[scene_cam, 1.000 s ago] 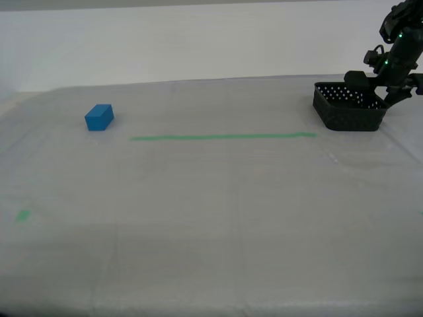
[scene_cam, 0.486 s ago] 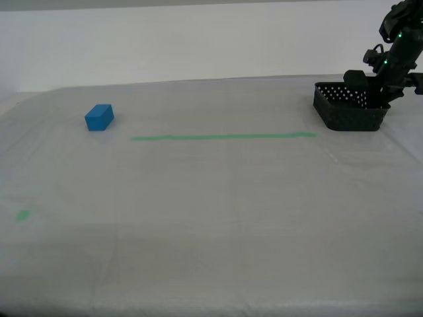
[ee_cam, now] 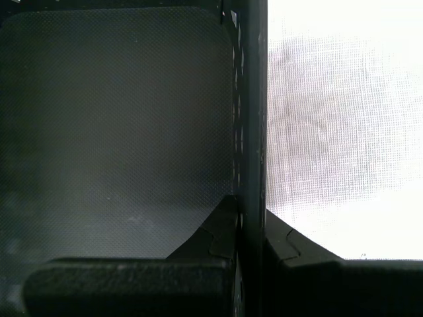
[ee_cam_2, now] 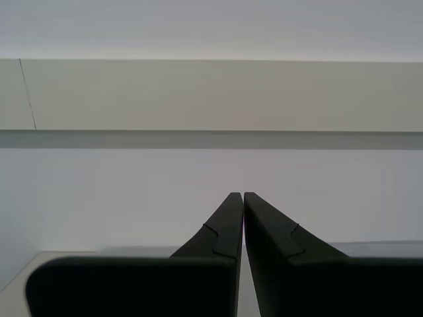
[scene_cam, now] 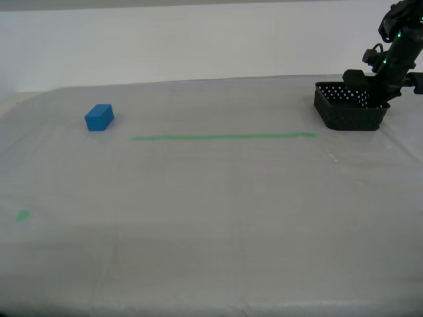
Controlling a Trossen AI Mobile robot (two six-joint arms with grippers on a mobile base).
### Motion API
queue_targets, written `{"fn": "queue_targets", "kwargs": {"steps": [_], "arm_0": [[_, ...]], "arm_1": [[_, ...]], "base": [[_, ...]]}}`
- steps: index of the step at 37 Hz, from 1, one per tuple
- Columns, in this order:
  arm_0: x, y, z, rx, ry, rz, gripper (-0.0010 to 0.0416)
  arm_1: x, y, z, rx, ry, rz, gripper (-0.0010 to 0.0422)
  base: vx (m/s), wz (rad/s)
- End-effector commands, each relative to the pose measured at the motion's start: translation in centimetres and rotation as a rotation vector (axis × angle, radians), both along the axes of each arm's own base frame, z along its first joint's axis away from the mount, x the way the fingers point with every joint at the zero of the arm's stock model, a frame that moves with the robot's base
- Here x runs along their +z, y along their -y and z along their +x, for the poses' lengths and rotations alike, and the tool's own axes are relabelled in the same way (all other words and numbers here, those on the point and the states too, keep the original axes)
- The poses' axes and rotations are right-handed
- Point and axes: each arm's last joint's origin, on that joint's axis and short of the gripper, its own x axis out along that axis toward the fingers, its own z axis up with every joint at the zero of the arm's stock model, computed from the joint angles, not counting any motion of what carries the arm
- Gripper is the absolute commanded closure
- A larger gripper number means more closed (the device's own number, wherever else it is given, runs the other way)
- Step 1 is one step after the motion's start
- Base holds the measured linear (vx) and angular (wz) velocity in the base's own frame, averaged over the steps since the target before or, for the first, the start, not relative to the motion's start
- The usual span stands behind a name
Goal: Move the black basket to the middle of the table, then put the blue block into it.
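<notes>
Black basket point(scene_cam: 348, 111) sits far right in exterior view, near table's back edge, just past right end of green tape line point(scene_cam: 223, 137). My first gripper point(ee_cam: 249, 214) pinches basket's side wall point(ee_cam: 250, 99): one finger inside, one outside, both pressed on wall. Blue block point(scene_cam: 99, 117) rests on table point(scene_cam: 211, 218) at upper left of exterior view, well apart from basket. Small green tape bit point(scene_cam: 23, 214) at left edge. My second gripper point(ee_cam_2: 243, 195) clenched on nothing, tips touching, pointing at pale wall.
</notes>
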Motion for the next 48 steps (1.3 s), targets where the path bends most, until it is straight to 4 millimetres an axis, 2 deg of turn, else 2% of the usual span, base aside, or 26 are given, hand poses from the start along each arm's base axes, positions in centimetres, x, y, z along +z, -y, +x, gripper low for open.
{"fn": "queue_targets", "kwargs": {"steps": [1, 8, 15, 26, 36, 48], "arm_0": [[0.3, -0.1, 0.0, -0.003, 0.004, -0.005, 0.0407], [1.5, -0.5, 0.0, 0.007, 0.026, -0.008, 0.0407], [3.5, -1.0, -0.3, 0.015, 0.052, -0.011, 0.0407], [6.4, -2.8, -1.0, 0.039, 0.062, -0.006, 0.0407], [8.4, -5.7, -1.7, 0.039, 0.056, 0.018, 0.0407], [10.5, -10.1, -2.4, 0.071, 0.083, 0.043, 0.0407]], "arm_1": [[0.1, 0.0, 0.0, 0.001, 0.006, -0.001, 0.0412], [0.1, 0.0, 0.0, 0.001, 0.006, -0.001, 0.0412], [0.1, 0.0, 0.0, 0.001, 0.006, -0.001, 0.0412], [0.1, 0.0, 0.0, 0.001, 0.006, -0.001, 0.0412], [0.1, 0.0, 0.0, 0.001, 0.006, -0.001, 0.0412], [0.1, 0.0, 0.0, 0.001, 0.006, -0.001, 0.0412]], "base": [[0.000, 0.000], [0.000, 0.000], [0.000, 0.000], [0.000, 0.000], [0.000, 0.000], [0.000, 0.000]]}}
